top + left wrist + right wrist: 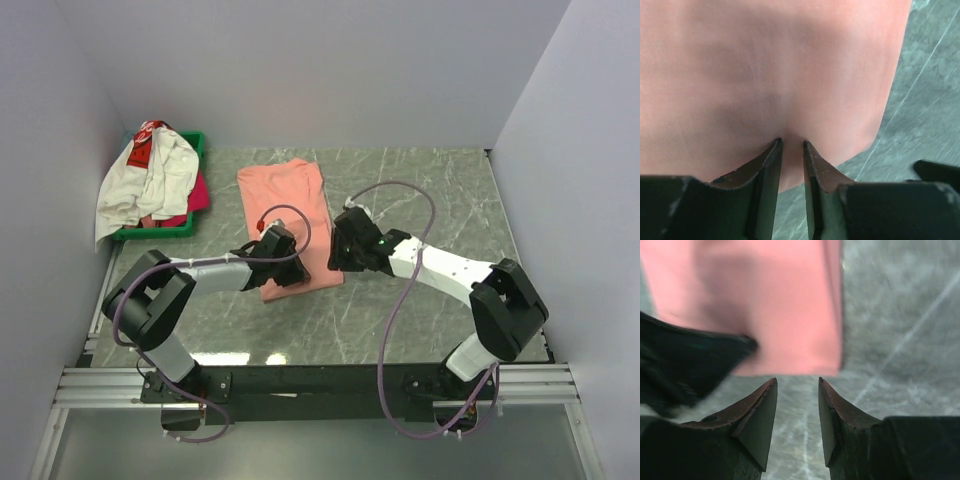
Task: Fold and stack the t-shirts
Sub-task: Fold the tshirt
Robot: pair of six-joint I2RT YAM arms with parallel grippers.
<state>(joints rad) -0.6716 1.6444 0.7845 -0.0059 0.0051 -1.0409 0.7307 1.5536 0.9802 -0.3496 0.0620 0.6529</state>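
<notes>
Top view: salmon shirt [285,205] folded into a strip, long axis running straight ahead of both grippers, near end under left gripper [275,255], just left of right gripper [345,245].

Left wrist: narrow gap, tips on shirt, nothing pinched (so far as visible).

Right wrist: wider gap, empty, shirt edge just ahead.

Pinch both near corners evenly, then fold forward.

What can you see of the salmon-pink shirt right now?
The salmon-pink shirt is plain soft cloth, folded into a long flat rectangle on the table, its length running away from the arms. The left gripper, jaws narrowly apart, has its tips over the cloth by the near edge; contact is unclear. The right gripper stands open over bare table just off the near right corner.
</notes>
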